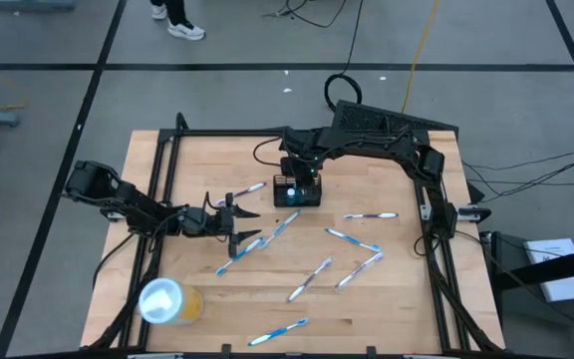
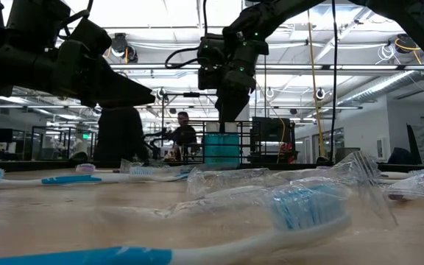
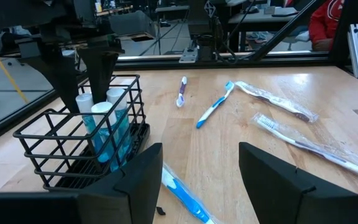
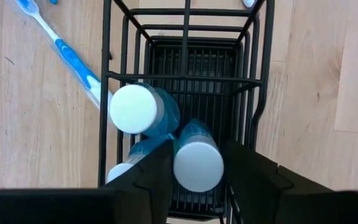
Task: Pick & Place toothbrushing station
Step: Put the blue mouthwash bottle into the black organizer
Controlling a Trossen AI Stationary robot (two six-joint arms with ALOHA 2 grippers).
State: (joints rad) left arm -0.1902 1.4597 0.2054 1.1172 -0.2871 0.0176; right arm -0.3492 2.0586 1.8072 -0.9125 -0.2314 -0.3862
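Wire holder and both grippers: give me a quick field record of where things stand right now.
holder: black wire-mesh holder upright on the table, far centre
contents: three white-capped blue tubes standing inside
right gripper: right gripper directly above the holder, fingers either side of one tube's cap, clamped
left gripper: left gripper open, low over the table left of the holder, holding nothing
loose items: toothbrushes scattered across the table
cup: yellow cup lying at near left

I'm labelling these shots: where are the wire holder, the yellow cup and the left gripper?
wire holder [image 3: 48,134], left wrist view, on its front mesh wall.
yellow cup [image 1: 191,304], high view, on its yellow side.
left gripper [image 1: 250,224], high view, midway between its fingertips.
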